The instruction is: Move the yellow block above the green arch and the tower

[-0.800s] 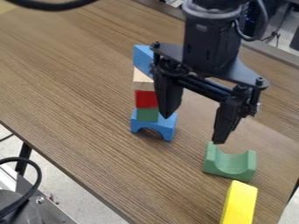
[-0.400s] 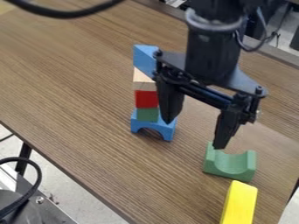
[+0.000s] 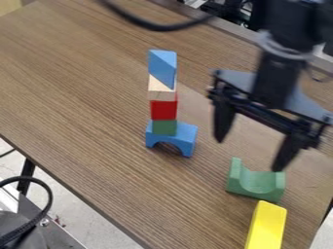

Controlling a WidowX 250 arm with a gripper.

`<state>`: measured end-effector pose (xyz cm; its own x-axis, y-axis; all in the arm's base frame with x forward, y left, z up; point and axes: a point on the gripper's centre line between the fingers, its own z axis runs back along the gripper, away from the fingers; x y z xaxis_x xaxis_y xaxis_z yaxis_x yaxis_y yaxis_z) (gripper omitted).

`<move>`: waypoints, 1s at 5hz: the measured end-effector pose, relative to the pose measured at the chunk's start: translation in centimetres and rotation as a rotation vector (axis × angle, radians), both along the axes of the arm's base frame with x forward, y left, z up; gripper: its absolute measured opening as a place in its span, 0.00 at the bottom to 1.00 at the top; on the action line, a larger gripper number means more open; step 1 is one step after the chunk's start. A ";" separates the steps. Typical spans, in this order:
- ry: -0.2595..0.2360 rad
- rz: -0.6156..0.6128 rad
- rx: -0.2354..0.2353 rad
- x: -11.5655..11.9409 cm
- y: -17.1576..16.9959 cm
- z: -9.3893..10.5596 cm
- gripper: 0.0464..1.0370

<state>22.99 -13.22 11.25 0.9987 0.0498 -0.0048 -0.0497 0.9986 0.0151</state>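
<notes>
The pincer (image 3: 248,156) is released and nothing is grasped. The yellow block (image 3: 267,226) is found on the surface (image 3: 84,97), just beside the green arch (image 3: 255,184). For a good grasp, the pincer should be aligned squarely over the block before it is lowered, so that the arch is not pushed.

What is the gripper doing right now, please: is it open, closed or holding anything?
The gripper is open and holds nothing, its fingers spread apart above the table.
</notes>
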 end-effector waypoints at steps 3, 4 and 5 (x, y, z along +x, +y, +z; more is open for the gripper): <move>0.110 0.208 -0.043 -0.5 -4.4 -2.7 0.96; 0.169 0.291 -0.053 -1.4 -3.2 -4.2 0.96; 0.198 0.367 -0.100 -1.9 -2.9 -5.5 0.96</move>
